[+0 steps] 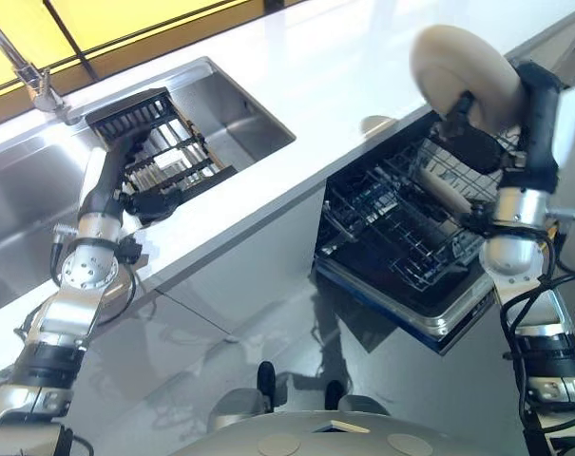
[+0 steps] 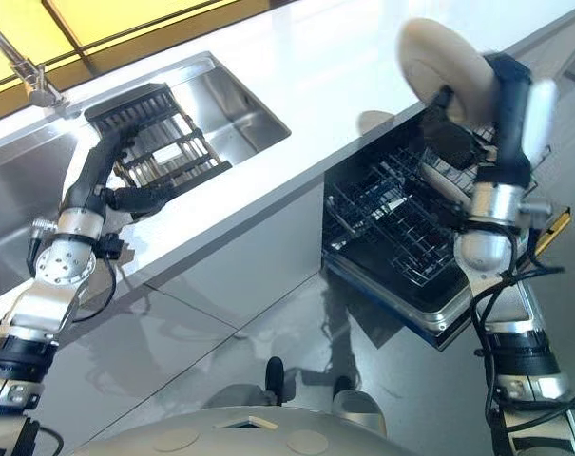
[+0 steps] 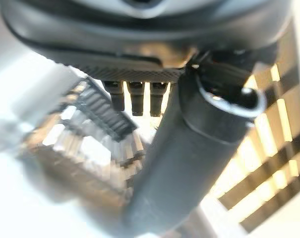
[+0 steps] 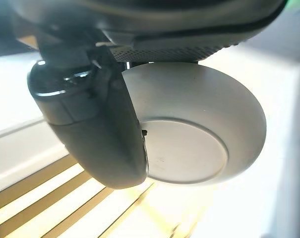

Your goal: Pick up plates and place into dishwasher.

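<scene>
My right hand is raised above the open dishwasher, shut on a beige plate. The plate is tilted on edge, with the thumb pressed over its underside. Below it lies the pulled-out dark wire rack of the dishwasher, where a pale plate edge stands among the tines. My left hand is moving over the left side of the black dish rack in the sink, its fingers straight and holding nothing.
The steel sink is set into a white counter, with a faucet at the far left. The dishwasher's lowered door juts out over the grey floor.
</scene>
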### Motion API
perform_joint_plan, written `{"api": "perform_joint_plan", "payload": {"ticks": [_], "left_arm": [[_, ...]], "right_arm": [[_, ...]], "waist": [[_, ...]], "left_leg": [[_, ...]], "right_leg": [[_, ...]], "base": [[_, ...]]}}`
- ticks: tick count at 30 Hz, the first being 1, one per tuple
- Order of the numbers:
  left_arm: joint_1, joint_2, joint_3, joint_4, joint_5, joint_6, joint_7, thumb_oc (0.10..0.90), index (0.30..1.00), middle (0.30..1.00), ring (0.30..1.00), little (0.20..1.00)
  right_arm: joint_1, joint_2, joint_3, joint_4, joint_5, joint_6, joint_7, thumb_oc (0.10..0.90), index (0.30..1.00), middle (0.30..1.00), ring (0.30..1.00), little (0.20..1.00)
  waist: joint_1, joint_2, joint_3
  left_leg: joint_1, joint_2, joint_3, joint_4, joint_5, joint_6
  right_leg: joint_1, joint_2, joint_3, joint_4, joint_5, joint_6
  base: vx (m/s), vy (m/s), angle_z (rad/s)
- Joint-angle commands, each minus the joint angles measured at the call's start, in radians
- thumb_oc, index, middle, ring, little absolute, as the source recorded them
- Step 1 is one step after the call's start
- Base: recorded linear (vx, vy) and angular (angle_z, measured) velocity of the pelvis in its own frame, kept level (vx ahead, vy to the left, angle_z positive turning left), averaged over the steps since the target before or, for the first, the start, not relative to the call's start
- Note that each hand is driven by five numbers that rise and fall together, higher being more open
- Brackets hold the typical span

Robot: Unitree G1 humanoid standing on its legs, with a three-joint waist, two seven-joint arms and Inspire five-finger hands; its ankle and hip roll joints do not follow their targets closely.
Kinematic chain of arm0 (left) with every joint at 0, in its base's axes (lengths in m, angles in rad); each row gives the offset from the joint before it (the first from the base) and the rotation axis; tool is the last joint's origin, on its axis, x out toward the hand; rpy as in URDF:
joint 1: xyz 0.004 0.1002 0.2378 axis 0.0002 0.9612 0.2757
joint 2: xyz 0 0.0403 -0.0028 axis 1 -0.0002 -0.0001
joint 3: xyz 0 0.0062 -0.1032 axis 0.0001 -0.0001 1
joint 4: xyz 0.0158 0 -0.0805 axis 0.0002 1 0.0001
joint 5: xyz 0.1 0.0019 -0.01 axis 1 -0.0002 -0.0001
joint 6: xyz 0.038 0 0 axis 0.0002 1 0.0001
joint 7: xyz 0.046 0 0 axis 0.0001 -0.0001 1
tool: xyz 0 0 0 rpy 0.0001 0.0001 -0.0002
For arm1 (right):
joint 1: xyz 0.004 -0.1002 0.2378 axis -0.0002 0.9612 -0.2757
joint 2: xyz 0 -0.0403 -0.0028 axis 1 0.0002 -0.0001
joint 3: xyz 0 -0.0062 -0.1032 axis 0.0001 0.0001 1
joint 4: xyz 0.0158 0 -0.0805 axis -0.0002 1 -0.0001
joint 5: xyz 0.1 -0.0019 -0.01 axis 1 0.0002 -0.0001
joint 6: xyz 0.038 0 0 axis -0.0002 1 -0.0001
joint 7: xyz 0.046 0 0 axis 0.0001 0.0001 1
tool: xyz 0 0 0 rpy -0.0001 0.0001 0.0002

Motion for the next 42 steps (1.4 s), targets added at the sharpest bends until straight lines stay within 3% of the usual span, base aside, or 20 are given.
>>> {"api": "perform_joint_plan", "payload": {"ticks": [1, 9, 14, 18, 27, 42], "left_arm": [[-0.023, 0.033, 0.099, 0.045, 0.017, -0.062, 0.029, 0.800, 0.900, 0.900, 0.900, 0.900], [-0.007, 0.046, 0.121, 0.075, -0.008, -0.058, 0.010, 0.800, 0.900, 0.900, 0.900, 0.900], [0.000, 0.054, 0.122, 0.068, -0.023, -0.057, 0.002, 0.800, 0.900, 0.900, 0.900, 0.900], [-0.014, 0.058, 0.102, 0.072, -0.032, -0.050, 0.008, 0.800, 0.900, 0.900, 0.900, 0.900], [-0.051, 0.056, 0.046, 0.087, -0.040, -0.053, 0.023, 0.800, 0.900, 0.900, 0.900, 0.900], [-0.104, 0.078, 0.003, 0.098, -0.058, -0.037, 0.007, 0.800, 0.900, 0.900, 0.900, 0.900]], "right_arm": [[0.005, -0.019, -0.063, -0.044, 0.028, -0.054, -0.079, 0.100, 0.300, 0.300, 0.300, 0.200], [0.030, -0.009, -0.060, 0.070, 0.010, -0.013, -0.120, 0.100, 0.300, 0.300, 0.300, 0.200], [0.033, -0.022, -0.045, 0.130, 0.021, 0.021, -0.087, 0.100, 0.300, 0.300, 0.300, 0.200], [0.007, -0.051, -0.013, 0.216, 0.020, 0.008, -0.062, 0.100, 0.300, 0.300, 0.300, 0.200], [-0.089, -0.130, 0.070, 0.310, -0.002, 0.042, -0.040, 0.100, 0.300, 0.300, 0.300, 0.200], [-0.215, -0.154, 0.216, 0.502, 0.036, 0.210, 0.086, 0.100, 0.300, 0.300, 0.300, 0.200]], "waist": [[-0.039, -0.006, -0.133], [-0.051, 0.008, -0.096], [-0.051, 0.014, -0.076], [-0.043, 0.016, -0.062], [-0.010, 0.021, -0.024], [0.035, 0.025, 0.035]], "left_leg": [[0.042, -0.056, 0.026, 0.011, -0.140, 0.019], [0.043, -0.051, 0.021, 0.012, -0.138, 0.025], [0.041, -0.051, 0.013, 0.013, -0.134, 0.023], [0.038, -0.051, 0.004, 0.015, -0.130, 0.017], [-0.008, -0.049, -0.022, 0.045, -0.119, 0.005], [-0.075, -0.050, -0.053, 0.097, -0.099, -0.014]], "right_leg": [[-0.068, 0.023, 0.012, 0.064, 0.003, 0.063], [-0.088, 0.022, 0.011, 0.124, -0.025, 0.058], [-0.099, 0.019, 0.000, 0.155, -0.040, 0.058], [-0.097, 0.019, -0.010, 0.153, -0.039, 0.054], [-0.115, 0.020, -0.028, 0.166, -0.047, 0.043], [-0.129, 0.021, -0.065, 0.187, -0.062, 0.018]], "base": [[0.08, -0.037, -0.10], [0.02, -0.046, -0.11], [0.00, -0.049, 0.01], [0.01, -0.055, 0.03], [-0.02, -0.042, 0.07], [0.01, -0.031, 0.09]]}}
